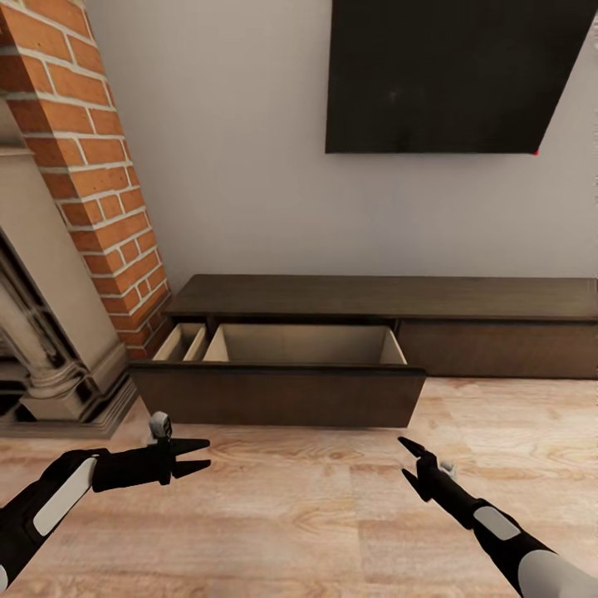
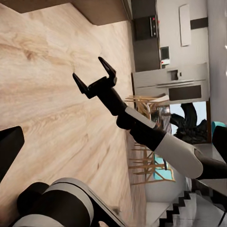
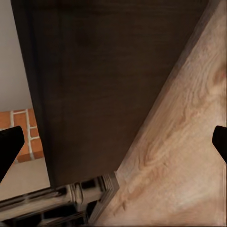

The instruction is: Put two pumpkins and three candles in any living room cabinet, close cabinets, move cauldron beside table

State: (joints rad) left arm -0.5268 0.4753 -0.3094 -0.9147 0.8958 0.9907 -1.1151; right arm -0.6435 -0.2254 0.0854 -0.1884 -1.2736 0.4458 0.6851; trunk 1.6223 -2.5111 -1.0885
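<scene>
**Open drawer ahead of two empty grippers**

Head view: the cabinet, a long low unit of dark brown matte wood, stands against the pale wall beyond both grippers. Its left drawer is pulled out, a flat handleless front and pale wood insides, with nothing seen in it. The left gripper hovers over the light grained wood floor just before the drawer front, its black pointed fingers parted and holding nothing. The right gripper hangs near the drawer's right corner, fingers spread, empty. A red brick column and carved stone fireplace base lie beyond the left gripper; a black flat screen hangs above the cabinet.

Left wrist view: the right gripper shows open above the floorboards.

Right wrist view: the smooth dark drawer front lies close ahead.
</scene>
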